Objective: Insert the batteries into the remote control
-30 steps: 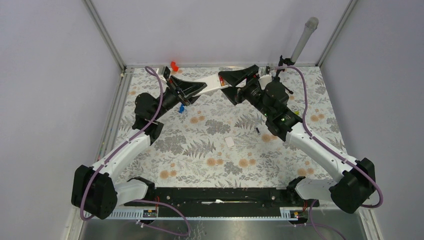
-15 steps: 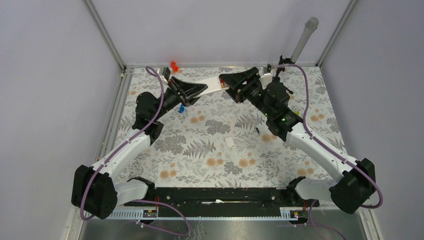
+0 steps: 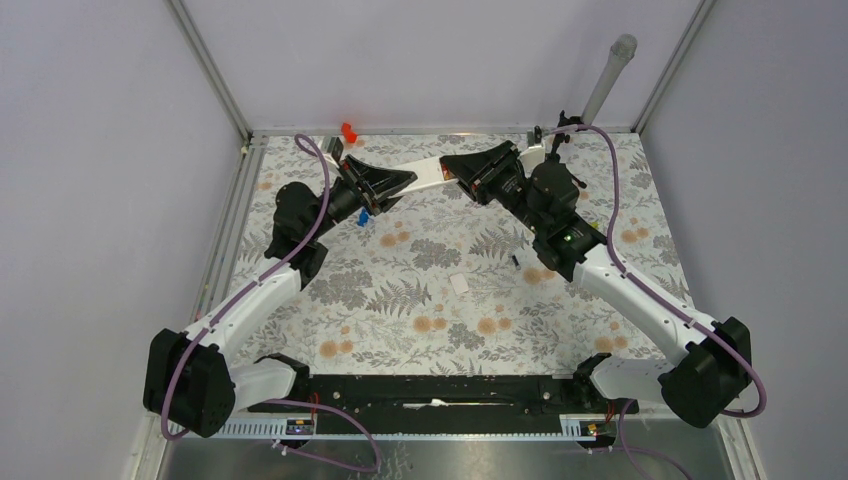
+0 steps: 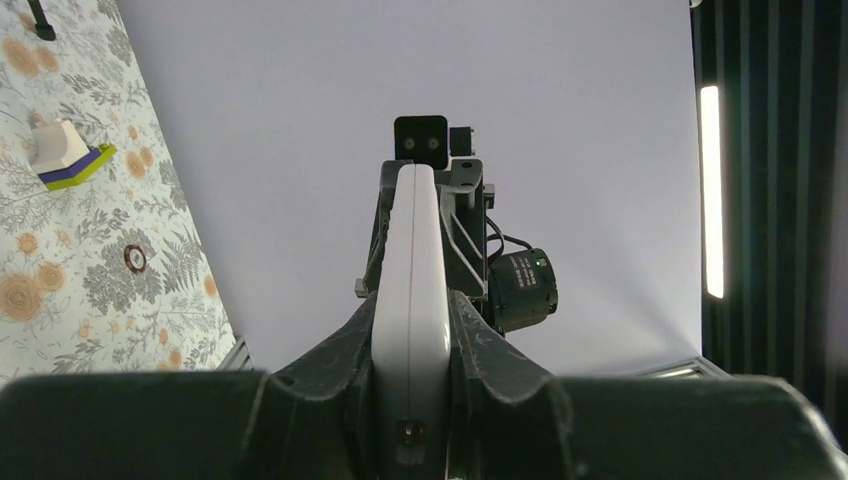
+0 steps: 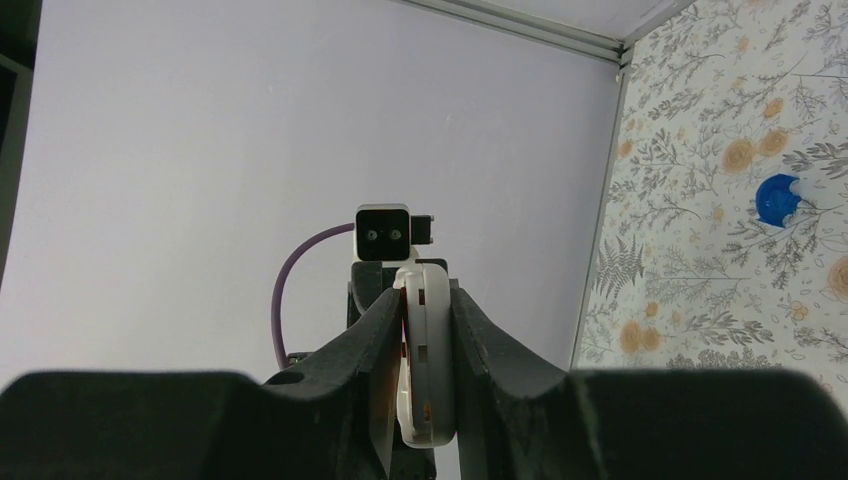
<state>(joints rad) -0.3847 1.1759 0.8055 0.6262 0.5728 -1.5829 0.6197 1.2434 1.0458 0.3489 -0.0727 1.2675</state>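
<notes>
The white remote control [image 3: 428,176] hangs above the back of the table, spanning both arms. My left gripper [image 3: 398,181] is shut on its left end; in the left wrist view the remote control [image 4: 410,270] stands edge-on, pinched in the left gripper [image 4: 410,335]. My right gripper [image 3: 457,168] is shut on the other end, and the right wrist view shows both fingers of the right gripper [image 5: 424,320] pressed on the remote control [image 5: 430,380]. A thin red sliver [image 5: 403,348] shows along its open side; I cannot make out the batteries as such.
A white square plate [image 3: 459,283] lies mid-table and a tiny dark piece [image 3: 516,261] sits by the right arm. A blue piece [image 3: 363,216] lies under the left wrist. A red piece [image 3: 348,131] and a grey tube [image 3: 610,75] stand by the back frame.
The right gripper's jaws have closed in from wide open onto the remote's right end. The left gripper keeps its hold, and the remote has shifted slightly.
</notes>
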